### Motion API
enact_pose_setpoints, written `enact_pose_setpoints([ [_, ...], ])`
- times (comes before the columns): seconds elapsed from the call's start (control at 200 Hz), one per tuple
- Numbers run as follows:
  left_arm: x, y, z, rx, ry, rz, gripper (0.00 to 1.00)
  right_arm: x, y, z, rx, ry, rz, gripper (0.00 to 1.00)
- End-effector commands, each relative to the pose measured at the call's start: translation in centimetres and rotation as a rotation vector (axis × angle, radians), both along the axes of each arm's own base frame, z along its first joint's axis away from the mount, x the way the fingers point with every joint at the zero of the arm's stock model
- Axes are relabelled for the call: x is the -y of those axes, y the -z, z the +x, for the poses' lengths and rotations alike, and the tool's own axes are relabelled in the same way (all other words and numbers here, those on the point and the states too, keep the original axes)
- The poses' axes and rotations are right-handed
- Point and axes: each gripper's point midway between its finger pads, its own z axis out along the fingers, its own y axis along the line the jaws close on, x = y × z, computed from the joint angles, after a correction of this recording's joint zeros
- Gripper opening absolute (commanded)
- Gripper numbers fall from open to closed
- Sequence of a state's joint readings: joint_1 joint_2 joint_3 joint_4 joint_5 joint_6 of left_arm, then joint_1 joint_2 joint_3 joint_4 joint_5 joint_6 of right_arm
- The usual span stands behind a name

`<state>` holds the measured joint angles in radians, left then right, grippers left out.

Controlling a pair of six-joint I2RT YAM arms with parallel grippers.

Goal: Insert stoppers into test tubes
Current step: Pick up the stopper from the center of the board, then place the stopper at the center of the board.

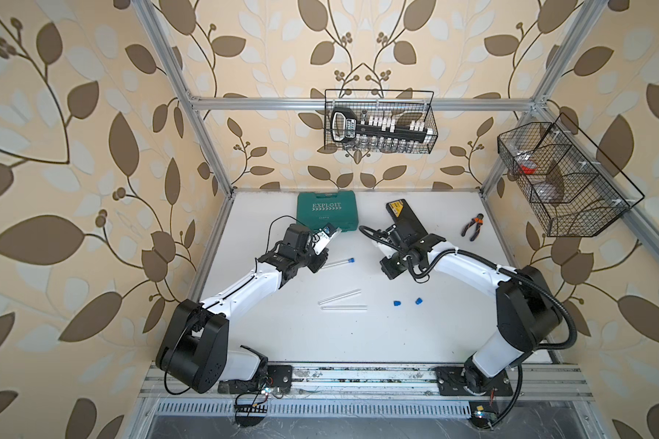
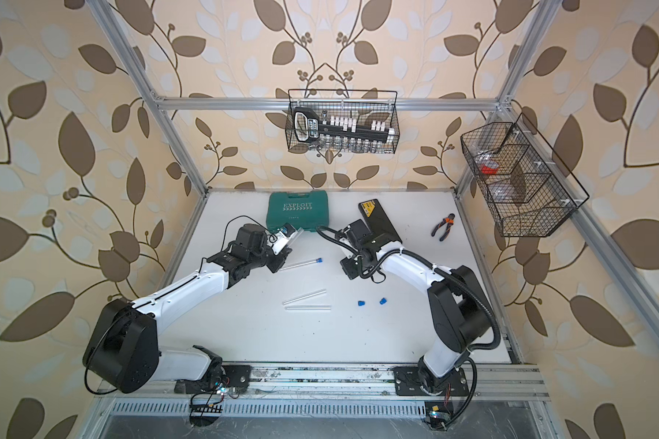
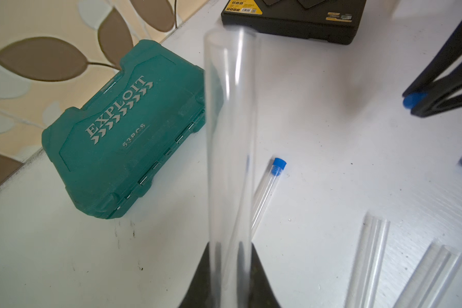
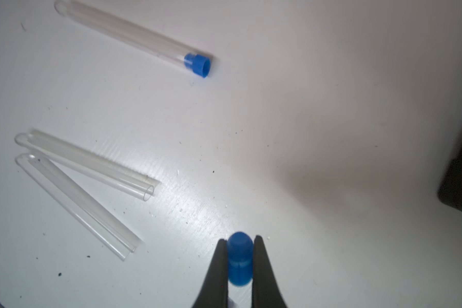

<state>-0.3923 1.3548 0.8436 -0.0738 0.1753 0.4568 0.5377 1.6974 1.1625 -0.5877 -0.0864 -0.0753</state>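
The clear tube (image 3: 230,133) in hand is up off the counter (image 1: 358,342), clamped low on its length by the left tool (image 3: 230,256), whose jaws are closed tight on it. Its long axis runs straight out from the tool, and the open mouth is the far end, angled up toward the green case (image 1: 327,211).

The blue stopper (image 4: 240,261) meant for it is pinched between the closed jaws of the right tool (image 4: 239,240). It lies lengthwise along the fingers and pokes just past their tips. It is too blurred to tell which end leads.

From the tube's mouth the stopper lies toward the robot's right, apart from it, with bare counter below the gap. In the left wrist view it sits beside the tube's length, not ahead of the opening. The two axes therefore do not appear to be in line. The stopper probably has to come round in front of the mouth, or the tube has to swing toward it, before any push.

On the counter just beyond the left tool lies a finished tube (image 1: 339,263), already plugged. Nearer the robot lie two empty tubes (image 1: 339,296) (image 1: 343,306), side by side and close at one end. Two loose stoppers (image 1: 397,303) (image 1: 418,301) lie nearer the right arm. Roughly one of four looks done.
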Motion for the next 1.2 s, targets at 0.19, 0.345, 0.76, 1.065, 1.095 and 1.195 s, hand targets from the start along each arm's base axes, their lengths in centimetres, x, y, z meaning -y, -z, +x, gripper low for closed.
enact_pose_setpoints([
  [0.19, 0.5, -1.8, 0.0, 0.065, 0.028, -0.024, 0.0, -0.6, 4.9, -2.3, -0.058, -0.402, -0.227, 0.1],
  [0.345, 0.5, -1.9, -0.2, 0.07, 0.033, -0.025, 0.0, -0.7, 5.9, -2.6, -0.078, -0.449, -0.238, 0.11],
  [0.76, 0.6, -1.8, -0.2, 0.063, 0.042, -0.027, 0.0, -0.1, 6.4, -3.5, -0.101, -0.473, -0.255, 0.23],
  [1.065, 0.7, -1.6, -0.3, 0.06, 0.047, -0.02, 0.0, 0.0, 6.3, -4.2, -0.121, -0.484, -0.243, 0.22],
  [1.095, 0.7, -1.6, -0.3, 0.06, 0.047, -0.022, 0.0, 0.0, 6.4, -4.2, -0.12, -0.487, -0.243, 0.21],
  [1.195, 0.7, -1.6, -0.3, 0.061, 0.049, -0.02, 0.0, 0.0, 6.6, -4.1, -0.124, -0.487, -0.249, 0.2],
])
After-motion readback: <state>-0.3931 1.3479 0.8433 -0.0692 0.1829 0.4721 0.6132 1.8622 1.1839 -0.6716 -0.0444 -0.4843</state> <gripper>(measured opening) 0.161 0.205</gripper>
